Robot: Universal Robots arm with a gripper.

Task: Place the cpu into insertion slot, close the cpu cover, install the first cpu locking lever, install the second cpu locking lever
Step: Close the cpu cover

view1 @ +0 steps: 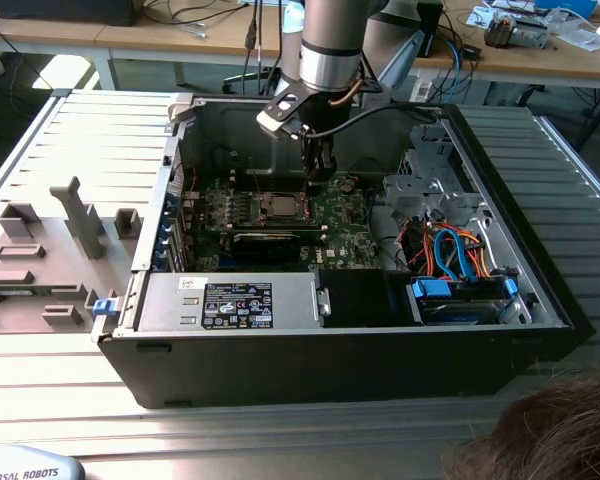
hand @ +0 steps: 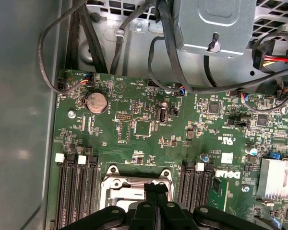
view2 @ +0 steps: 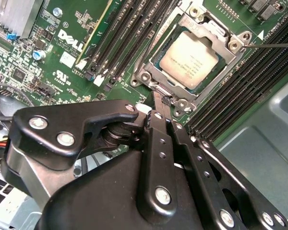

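Case (view1: 380, 350) interior, exterior view's left to right | cpu (view1: 278, 206): we log it flat on the motherboard (view1: 345, 212), metal top up, edges square to the closed cpu cover (view2: 220, 32) framing it | gripper (view1: 318, 178): fingers together, tip just beside the cover's edge, on the exterior view's right of the cpu.

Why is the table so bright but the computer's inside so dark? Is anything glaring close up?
In the exterior view, strong light washes out the ribbed table, while the inside of the case lies in shade. In the second wrist view, the cpu shows a soft sheen, and the black gripper sits dark in front.
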